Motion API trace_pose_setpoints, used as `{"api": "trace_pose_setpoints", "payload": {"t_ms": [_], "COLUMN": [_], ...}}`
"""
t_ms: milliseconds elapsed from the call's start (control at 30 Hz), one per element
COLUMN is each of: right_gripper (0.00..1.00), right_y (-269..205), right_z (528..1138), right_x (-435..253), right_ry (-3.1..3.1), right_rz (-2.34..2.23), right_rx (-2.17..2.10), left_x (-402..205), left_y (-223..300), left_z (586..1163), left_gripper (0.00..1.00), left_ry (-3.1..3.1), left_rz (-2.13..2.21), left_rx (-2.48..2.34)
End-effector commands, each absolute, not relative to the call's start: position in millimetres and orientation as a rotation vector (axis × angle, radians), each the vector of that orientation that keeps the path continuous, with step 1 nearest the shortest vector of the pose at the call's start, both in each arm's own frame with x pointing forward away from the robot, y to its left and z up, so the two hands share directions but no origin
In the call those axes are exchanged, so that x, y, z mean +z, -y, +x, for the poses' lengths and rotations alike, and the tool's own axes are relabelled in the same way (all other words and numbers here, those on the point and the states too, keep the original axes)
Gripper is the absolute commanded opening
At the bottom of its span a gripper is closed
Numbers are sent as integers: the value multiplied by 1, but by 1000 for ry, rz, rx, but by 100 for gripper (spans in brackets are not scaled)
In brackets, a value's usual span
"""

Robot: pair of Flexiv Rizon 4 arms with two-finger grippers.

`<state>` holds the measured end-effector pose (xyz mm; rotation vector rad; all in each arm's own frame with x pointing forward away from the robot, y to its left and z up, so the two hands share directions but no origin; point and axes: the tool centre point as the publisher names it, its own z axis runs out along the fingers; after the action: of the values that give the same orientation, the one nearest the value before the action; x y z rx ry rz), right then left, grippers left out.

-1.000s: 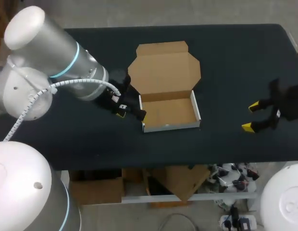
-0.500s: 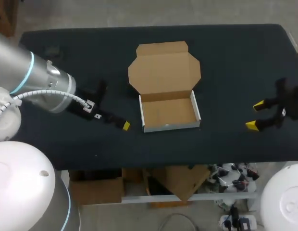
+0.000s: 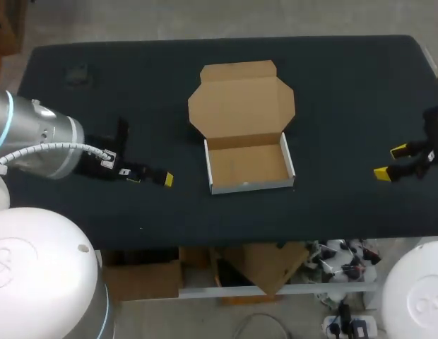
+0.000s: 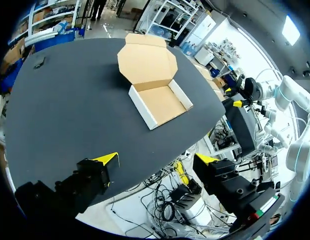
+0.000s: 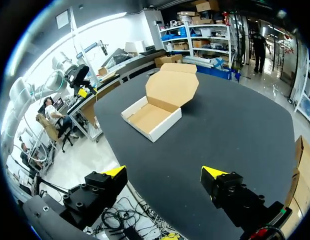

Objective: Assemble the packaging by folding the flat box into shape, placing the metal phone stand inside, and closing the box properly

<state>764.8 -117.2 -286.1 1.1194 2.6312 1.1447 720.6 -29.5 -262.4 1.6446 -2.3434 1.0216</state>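
Observation:
The cardboard box [image 3: 248,167] stands folded into an open tray at the table's middle, its lid [image 3: 240,99] standing open behind it, tilted back; nothing shows inside. It also shows ahead of both grippers, as box [image 4: 162,102] and box [image 5: 150,117]. My left gripper [image 3: 152,179] hovers open to the left of the tray, apart from it, and holds nothing [image 4: 157,160]. My right gripper [image 3: 391,162] is open and empty near the table's right edge, well clear of the box [image 5: 164,172]. A small dark flat object [image 3: 78,73] lies at the far left corner; I cannot tell whether it is the stand.
The black table [image 3: 346,85] carries only the box and the small dark object [image 4: 39,62]. Its front edge runs close below both grippers.
My left arm has drawn back leftward from the tray's left wall. My right gripper has drifted right, toward the table's edge. The box has not moved.

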Motion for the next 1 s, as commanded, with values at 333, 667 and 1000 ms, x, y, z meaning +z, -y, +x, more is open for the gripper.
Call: {"api": "trace_pose_setpoints", "payload": {"t_ms": [333, 667, 1000], "right_gripper": [100, 100, 100], "right_y": [130, 141, 145], "right_z": [754, 755, 757], "right_x": [-242, -232, -220], "right_ry": [-2529, -2485, -2447], "right_rz": [1543, 1765, 1893], "right_rx": [988, 982, 957], "left_x": [-230, -217, -206], "left_y": [21, 19, 19], "left_z": [712, 715, 714], "left_gripper": [100, 100, 100], "left_ry": [2225, 2132, 2079], "left_rz": [1873, 1936, 1979], "left_rx": [810, 713, 694]}}
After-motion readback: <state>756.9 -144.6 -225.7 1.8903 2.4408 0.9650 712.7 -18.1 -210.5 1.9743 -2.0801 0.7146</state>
